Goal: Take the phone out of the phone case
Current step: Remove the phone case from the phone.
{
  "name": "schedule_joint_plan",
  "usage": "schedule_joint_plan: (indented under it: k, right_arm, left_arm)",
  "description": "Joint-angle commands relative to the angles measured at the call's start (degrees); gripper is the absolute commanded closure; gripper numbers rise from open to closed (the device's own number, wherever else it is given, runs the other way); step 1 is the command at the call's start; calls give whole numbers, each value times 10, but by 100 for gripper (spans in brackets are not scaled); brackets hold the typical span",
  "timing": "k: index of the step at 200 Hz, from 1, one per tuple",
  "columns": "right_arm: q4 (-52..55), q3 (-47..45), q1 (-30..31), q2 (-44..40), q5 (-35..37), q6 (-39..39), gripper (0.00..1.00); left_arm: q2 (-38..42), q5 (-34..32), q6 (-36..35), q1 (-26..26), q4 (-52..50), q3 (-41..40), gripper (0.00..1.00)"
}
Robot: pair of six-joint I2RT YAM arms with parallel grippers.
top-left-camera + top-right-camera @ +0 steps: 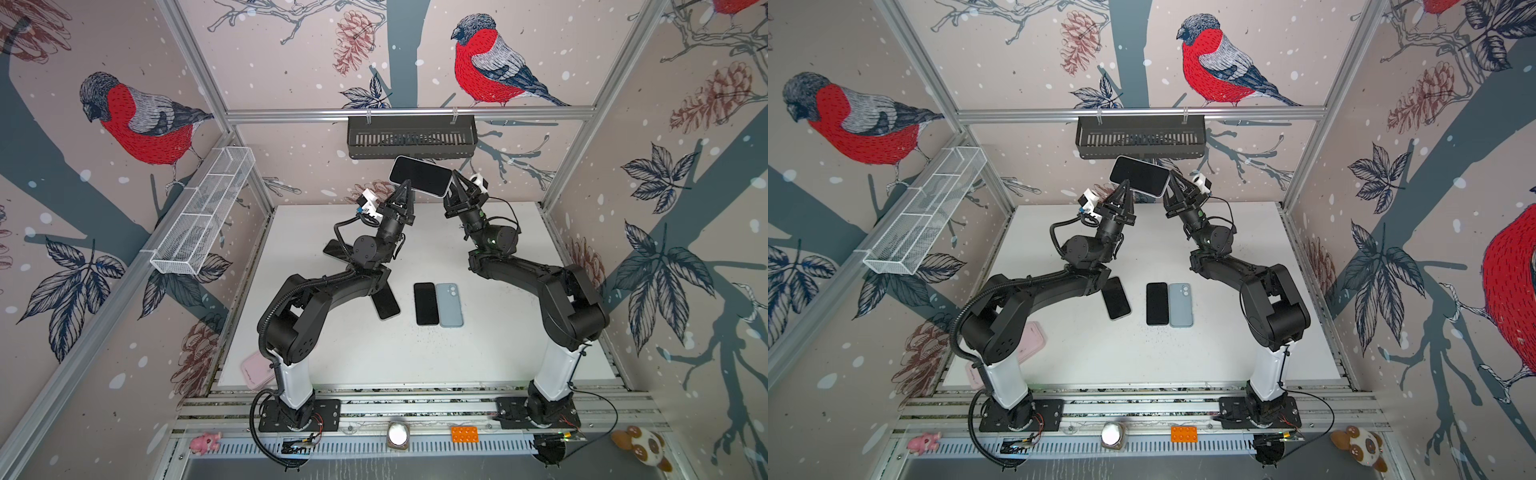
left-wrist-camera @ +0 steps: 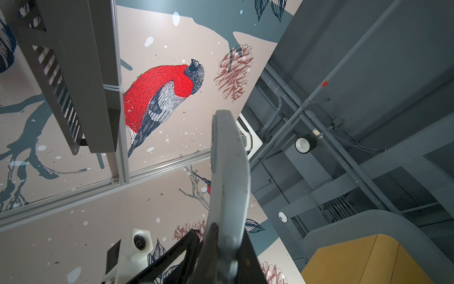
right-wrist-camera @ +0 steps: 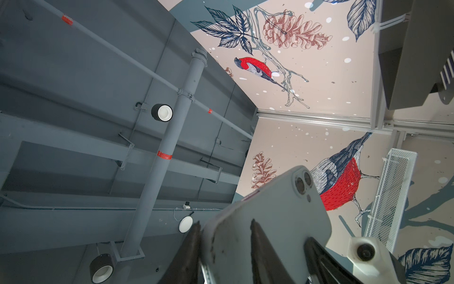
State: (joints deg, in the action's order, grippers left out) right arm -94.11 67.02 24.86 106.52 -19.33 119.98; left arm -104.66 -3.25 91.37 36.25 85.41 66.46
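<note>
Above the far edge of the surface (image 1: 457, 353), the left fingers (image 1: 406, 185) are clamping the cased phone (image 1: 419, 174) tight to steady it while the right fingers (image 1: 457, 183) are straddling the end of the case (image 3: 275, 211), their hold impossible to tell.

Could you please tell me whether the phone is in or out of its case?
In: the pale phone case rims the dark screen of the phone.

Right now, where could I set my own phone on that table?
Free: the table strip in front of the black phone and blue case; also the far middle beyond them. Crowded: beneath the left arm, where another phone and a pink case lie.
</note>
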Motion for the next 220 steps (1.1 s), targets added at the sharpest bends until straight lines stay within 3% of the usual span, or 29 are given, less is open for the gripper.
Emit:
schedule_joint_plan:
  k: [1, 81, 108, 186, 220]
  right_arm:
    - [-129, -1, 2, 1, -35, 49, 64]
    - [-129, -48, -17, -33, -42, 41, 51]
    - [-129, -58, -27, -44, -43, 37, 41]
    - [-128, -64, -41, -57, -84, 18, 40]
    - [-96, -153, -78, -136, -119, -62, 34]
  left_arm:
    - [14, 63, 12, 11, 179, 16, 100]
    - [20, 51, 10, 11, 178, 25, 100]
    - [23, 52, 9, 11, 173, 27, 100]
    - [32, 63, 4, 11, 151, 25, 100]
    - [78, 98, -16, 4, 55, 1, 100]
